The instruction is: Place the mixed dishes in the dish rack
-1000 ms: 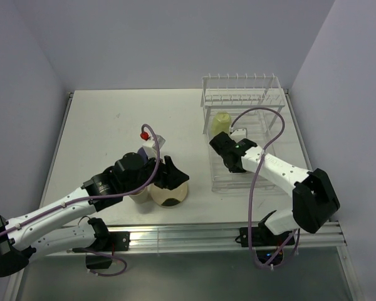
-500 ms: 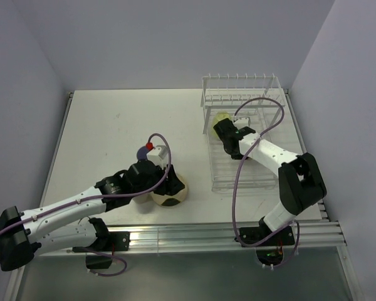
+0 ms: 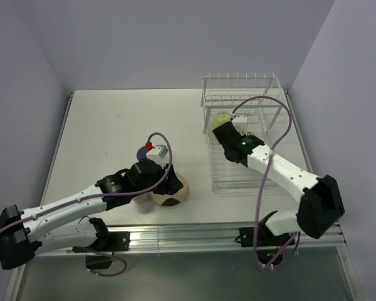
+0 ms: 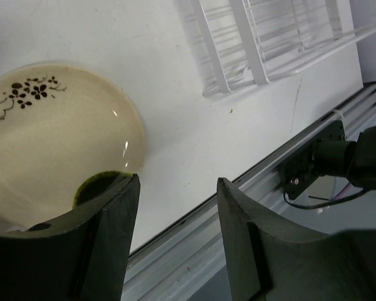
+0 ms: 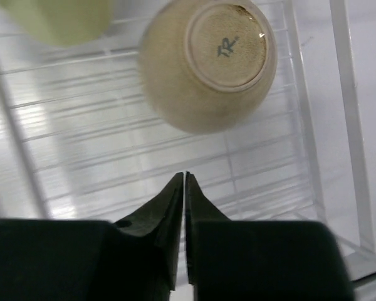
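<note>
Plate point(image 4: 56, 144) at left tool point(image 4: 177, 182), tumbler point(image 5: 207, 63) beyond right tool point(image 5: 185, 175)

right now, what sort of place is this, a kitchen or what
Probably a robot test bench, not a kitchen: a white table boxed in by plain lavender walls, left arm and right arm bolted to a metal rail at its near edge, and a dish rack on it.

Yel-grn mug point(image 3: 221, 118) & small bowl point(image 5: 207, 63), foot up, sit in white wire rack point(image 3: 229, 182) at my 1 o'clock; cream plate point(image 4: 56, 157) w/ dark floral mark lies flat, 11 o'clock.
</note>
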